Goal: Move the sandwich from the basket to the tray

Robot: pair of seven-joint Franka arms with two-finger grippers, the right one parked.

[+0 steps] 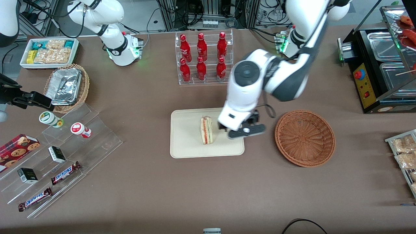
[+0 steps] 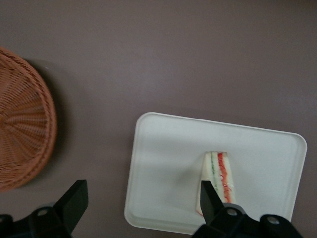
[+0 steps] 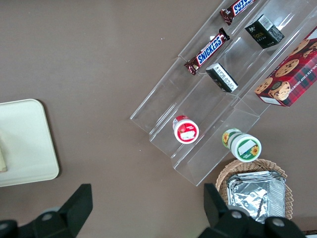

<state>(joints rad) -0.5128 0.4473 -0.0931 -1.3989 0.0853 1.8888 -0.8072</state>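
Observation:
The sandwich (image 1: 206, 130) stands on its edge in the middle of the cream tray (image 1: 185, 143), red and green filling showing along its cut side. The left wrist view shows the same sandwich (image 2: 218, 171) on the tray (image 2: 168, 158). My left gripper (image 1: 242, 129) hovers open over the tray's edge nearest the basket, beside the sandwich. Nothing is between its fingers (image 2: 76, 198). The reddish-brown wicker basket (image 1: 305, 138) lies beside the tray toward the working arm's end and holds nothing; part of the basket (image 2: 22, 134) also shows in the left wrist view.
A clear rack of red bottles (image 1: 203, 58) stands farther from the camera than the tray. Toward the parked arm's end are a stepped acrylic snack display (image 1: 58, 156), a tan basket of foil containers (image 1: 66, 86) and a white snack box (image 1: 48, 52). A black food warmer (image 1: 383, 65) stands toward the working arm's end.

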